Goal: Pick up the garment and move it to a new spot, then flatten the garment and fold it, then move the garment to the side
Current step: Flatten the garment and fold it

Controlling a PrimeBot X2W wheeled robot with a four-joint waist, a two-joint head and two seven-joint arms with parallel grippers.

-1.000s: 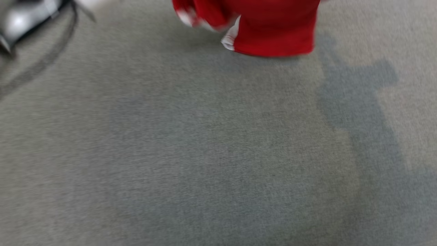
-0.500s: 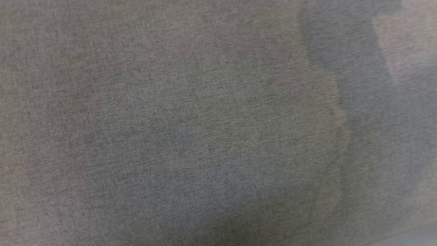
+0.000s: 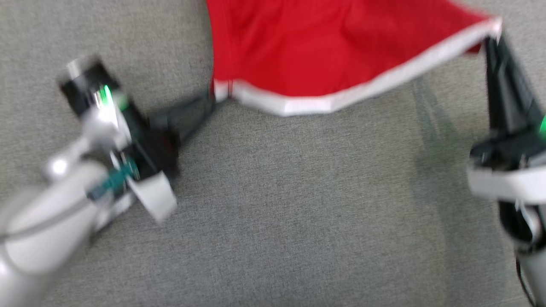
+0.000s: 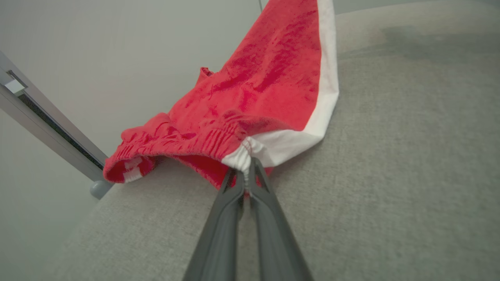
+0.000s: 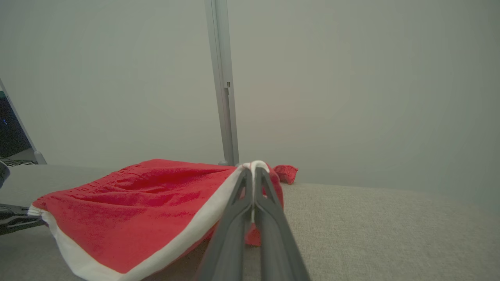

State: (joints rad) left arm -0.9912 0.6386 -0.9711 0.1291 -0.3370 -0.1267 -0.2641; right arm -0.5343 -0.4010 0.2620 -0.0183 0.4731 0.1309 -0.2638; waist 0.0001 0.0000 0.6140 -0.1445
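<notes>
The garment (image 3: 315, 47) is red shorts with a white side stripe, stretched over the grey fabric surface (image 3: 273, 204) at the top of the head view. My left gripper (image 3: 215, 97) is shut on the waistband corner, where red gathers meet white; the left wrist view shows the pinch (image 4: 245, 168) on the garment (image 4: 254, 97). My right gripper (image 3: 490, 36) is shut on the other white-edged corner, lifted a little; the right wrist view shows that grip (image 5: 252, 168) with the garment (image 5: 129, 199) sagging away to the left.
A pale wall stands behind the surface. A grey metal post (image 5: 222, 82) rises at the far edge, and a slanted metal rail (image 4: 47, 125) shows at the left. Bare grey fabric spreads toward me below the garment.
My arms have come down with the garment: half a second ago the head camera saw only grey fabric. Now both grippers and the garment's spread edge are in the picture.
</notes>
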